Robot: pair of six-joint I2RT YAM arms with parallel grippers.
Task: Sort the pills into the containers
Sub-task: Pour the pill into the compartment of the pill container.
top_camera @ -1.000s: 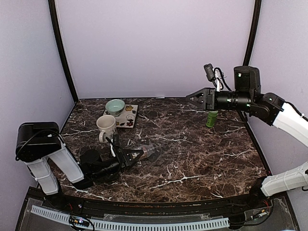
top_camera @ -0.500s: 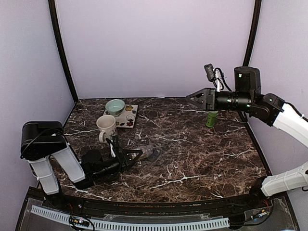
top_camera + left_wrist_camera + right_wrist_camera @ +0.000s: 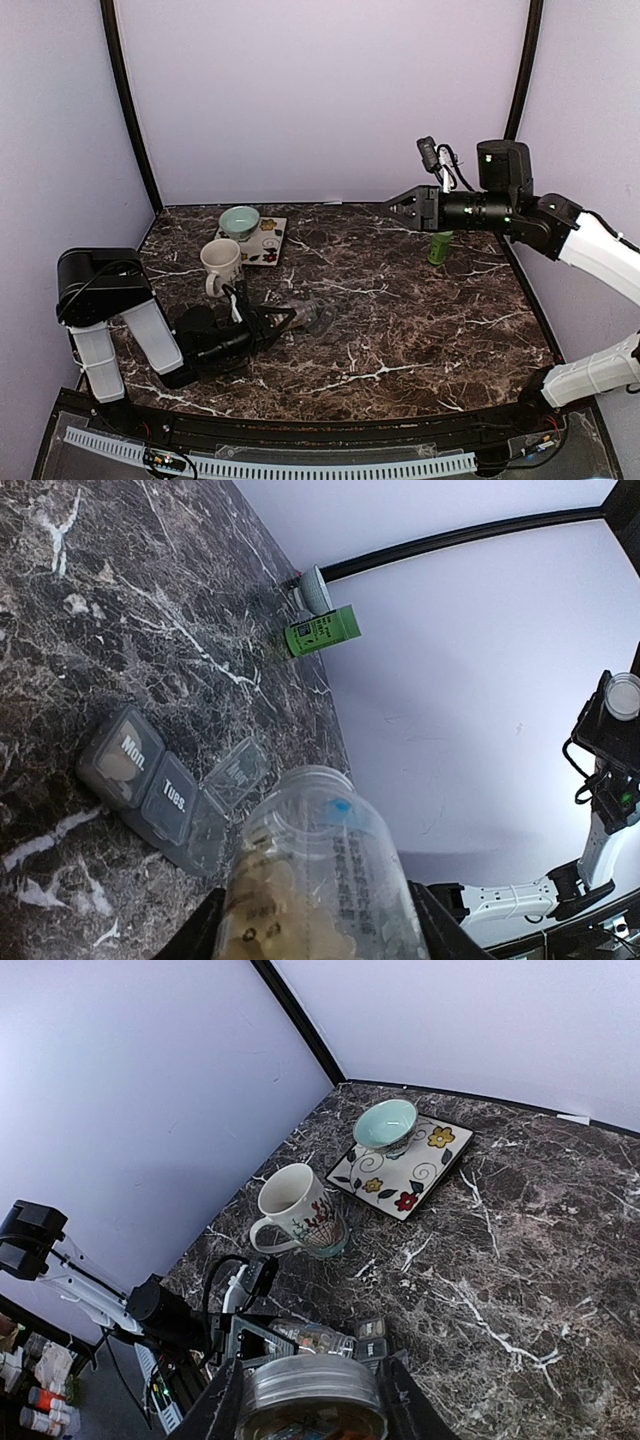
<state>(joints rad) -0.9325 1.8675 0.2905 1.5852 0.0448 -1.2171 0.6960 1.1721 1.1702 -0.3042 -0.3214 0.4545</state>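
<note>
While the jar (image 3: 330, 850) hangs tipped toward the containers (image 3: 150, 785) — pills (image 3: 262, 925): tiny tan-yellow pieces heaped inside it, lower middle of the left wrist view; light and loose, likely to roll and bounce on hard stone.
jar: clear, stiff-looking, smooth-sided so probably slippery; mouth aimed away toward the grey strip; gripped across its body, which looks the sensible place to hold it.
left gripper (image 3: 315, 925): jaws clamped on the jar from both sides.
containers: low dark grey strip flat on the marble table (image 3: 420, 330), lower left of that view, just beyond the jar's mouth; "Mon." and "Tues." lids down, third lid standing open. Looks light — a nudge could shove it.
right gripper (image 3: 310, 1402): raised at the right of the top view, jaws clamped on a round lid (image 3: 310, 1380).
green bottle (image 3: 438, 247): right rear of the table, well apart.
mug (image 3: 220, 262), bowl (image 3: 240, 220), plate (image 3: 268, 243): upper left of the tabletop, apart from the pour.
</note>
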